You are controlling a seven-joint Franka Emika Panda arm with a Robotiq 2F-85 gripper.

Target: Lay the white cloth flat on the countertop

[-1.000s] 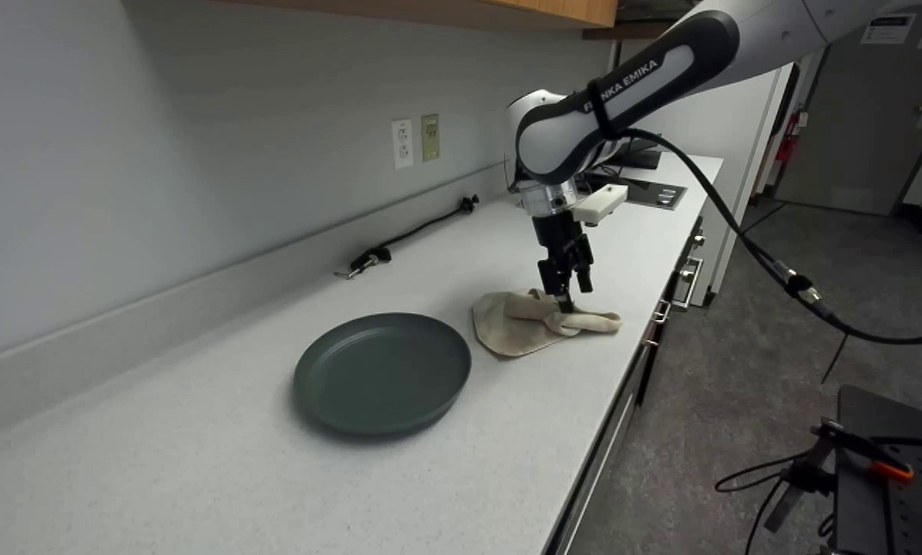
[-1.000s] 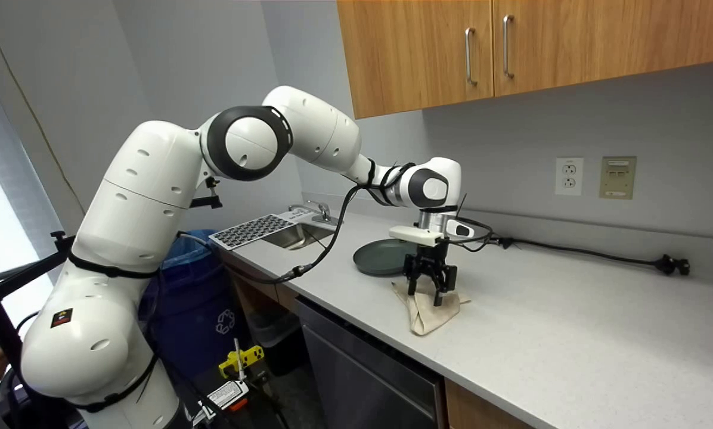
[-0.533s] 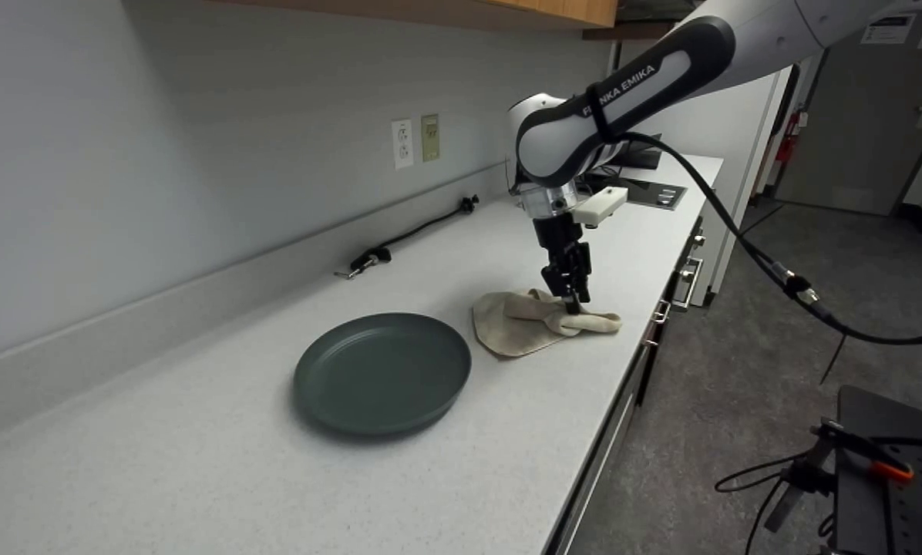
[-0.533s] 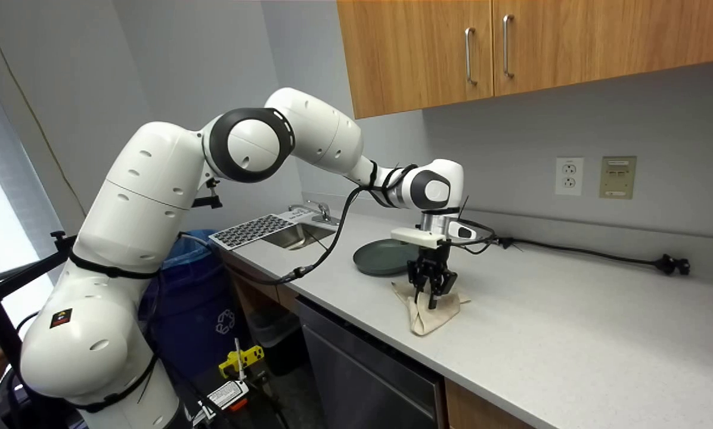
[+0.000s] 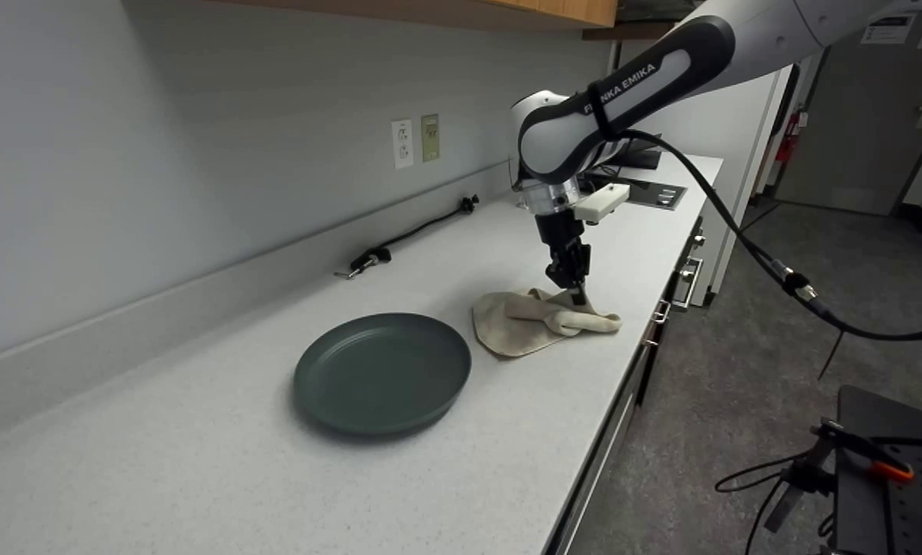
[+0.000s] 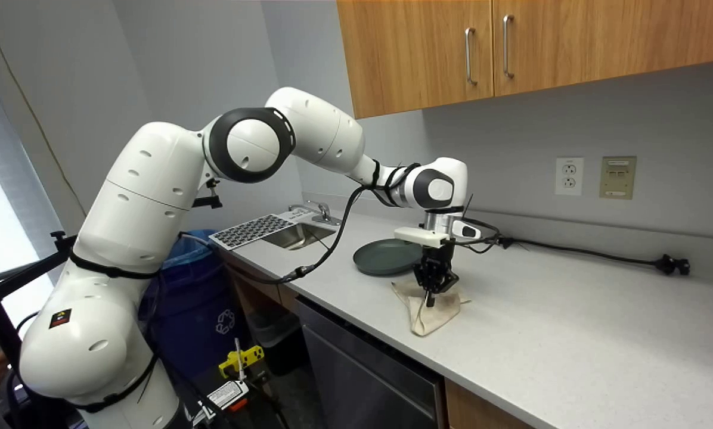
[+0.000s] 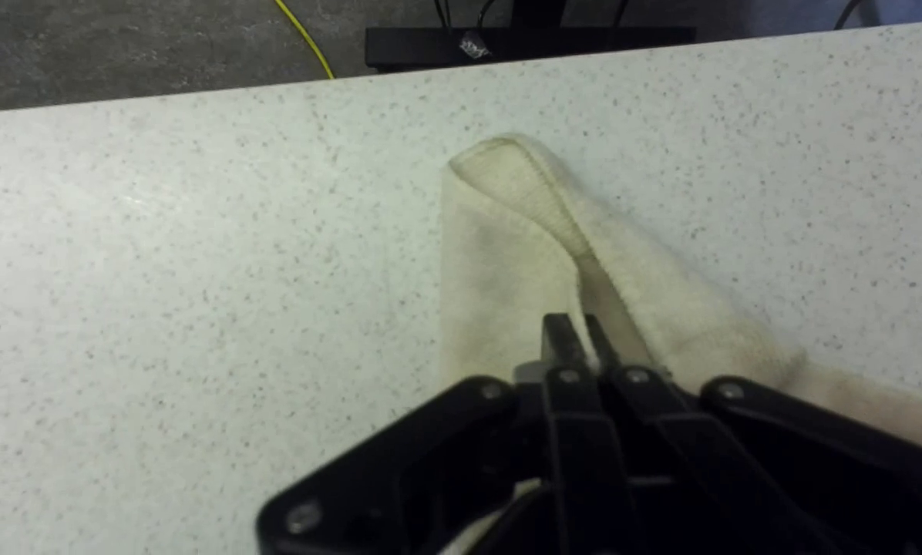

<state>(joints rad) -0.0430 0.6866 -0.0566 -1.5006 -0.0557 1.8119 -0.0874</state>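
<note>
The white cloth (image 5: 507, 327) lies crumpled on the countertop (image 5: 222, 462), off-white in colour, with a flat part toward the plate and rolled folds on its other side. In the wrist view a raised edge of the cloth (image 7: 499, 262) runs in between the fingertips. My gripper (image 7: 582, 335) is shut on that edge, its two fingers nearly together. In both exterior views the gripper (image 5: 579, 296) points down over the cloth, low on the counter, and a small peak of fabric rises at the tips. The part of the cloth under the gripper is hidden in the wrist view.
A dark green plate (image 5: 384, 374) sits close beside the cloth. A black cable (image 6: 595, 256) lies along the wall. The counter's front edge (image 7: 199, 96) is near the cloth. A sink (image 6: 300, 236) stands beyond the plate, and wooden cabinets (image 6: 416, 53) hang above.
The fingers have gone from open to shut, taking hold of a cloth edge. The gripper has shifted very slightly, and the fabric now peaks at its tips. The plate has not moved.
</note>
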